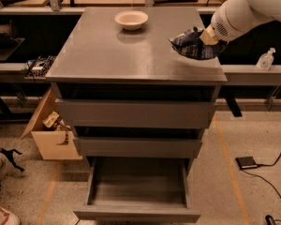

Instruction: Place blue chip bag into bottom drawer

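The blue chip bag point(193, 45) is dark blue with pale markings and hangs above the right side of the grey cabinet top point(131, 50). My gripper point(207, 37) is shut on the bag's right end, at the end of my white arm coming in from the upper right. The bottom drawer point(138, 186) is pulled open below, a shallow grey tray with nothing in it. The two wider drawers above it are pushed in.
A white bowl point(131, 19) stands at the back of the cabinet top. A cardboard box point(49, 135) sits on the floor to the left. A small black device point(247, 162) with a cable lies on the floor right. A clear bottle point(265, 59) stands on the right shelf.
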